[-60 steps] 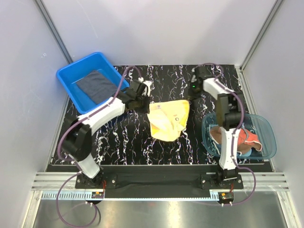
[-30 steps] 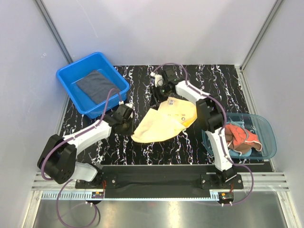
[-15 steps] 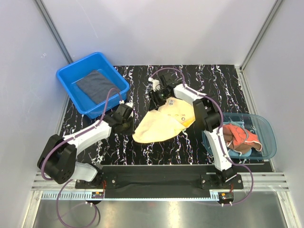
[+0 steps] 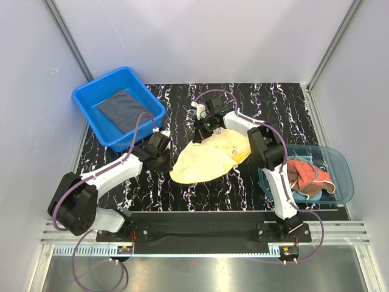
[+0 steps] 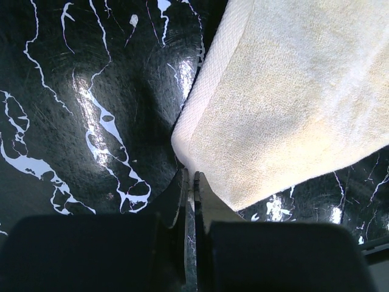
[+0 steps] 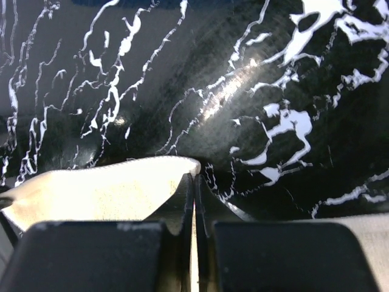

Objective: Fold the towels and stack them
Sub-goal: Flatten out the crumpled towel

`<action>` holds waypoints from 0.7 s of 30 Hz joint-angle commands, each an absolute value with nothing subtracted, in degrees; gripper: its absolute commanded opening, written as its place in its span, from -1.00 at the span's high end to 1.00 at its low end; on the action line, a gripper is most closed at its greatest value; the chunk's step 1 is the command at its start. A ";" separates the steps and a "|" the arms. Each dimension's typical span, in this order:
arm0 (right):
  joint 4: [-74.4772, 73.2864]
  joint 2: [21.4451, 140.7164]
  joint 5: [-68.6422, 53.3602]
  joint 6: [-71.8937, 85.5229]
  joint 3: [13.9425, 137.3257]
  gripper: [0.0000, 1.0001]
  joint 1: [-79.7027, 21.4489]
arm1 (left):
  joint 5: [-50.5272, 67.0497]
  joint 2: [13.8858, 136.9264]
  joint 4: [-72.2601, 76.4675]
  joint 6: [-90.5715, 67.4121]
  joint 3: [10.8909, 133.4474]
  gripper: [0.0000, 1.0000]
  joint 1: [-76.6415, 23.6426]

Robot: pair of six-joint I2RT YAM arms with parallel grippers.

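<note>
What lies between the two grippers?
The yellow towel lies spread there, the left gripper pinching one corner, the right gripper another; the top view shows it.

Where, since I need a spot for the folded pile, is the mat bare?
Bare black marbled mat: the far right corner beyond the translucent teal bowl, and the strip along the mat's near edge, short of the yellow cloth towel. Crowded: the middle, where the left tool and right tool pinch that towel's corners.

Robot lab test cell. White panel walls [image 4: 213, 36] and aluminium frame posts [image 4: 67, 38] box in black marble-pattern tabletop [image 4: 182, 191]. Two robot arms [image 4: 115, 171] bolted to metal mounting rail [image 4: 340, 231], well in front of left gripper [image 4: 169, 169]; purple cables [image 4: 214, 92] loop over arms.
</note>
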State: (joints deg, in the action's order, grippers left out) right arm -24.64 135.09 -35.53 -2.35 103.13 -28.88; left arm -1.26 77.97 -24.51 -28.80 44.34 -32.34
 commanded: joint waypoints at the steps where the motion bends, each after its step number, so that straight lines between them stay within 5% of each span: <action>1: -23.12 129.83 -29.29 -1.23 99.94 1.00 -29.97 | -0.62 77.43 -24.25 -28.74 48.42 1.00 -32.08; 12: -34.28 93.85 -7.04 1.32 98.98 1.00 -30.06 | -2.21 65.58 -36.72 -13.45 78.62 1.00 -31.99; 21: -29.19 57.36 -10.72 1.93 85.18 1.00 -29.97 | 20.29 57.40 -35.94 -12.48 89.64 1.00 -32.34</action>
State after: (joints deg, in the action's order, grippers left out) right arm -29.52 63.51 -9.93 0.73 90.54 -29.58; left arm 9.80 57.52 -35.00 -13.32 87.59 -32.18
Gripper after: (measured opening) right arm 0.011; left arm 0.028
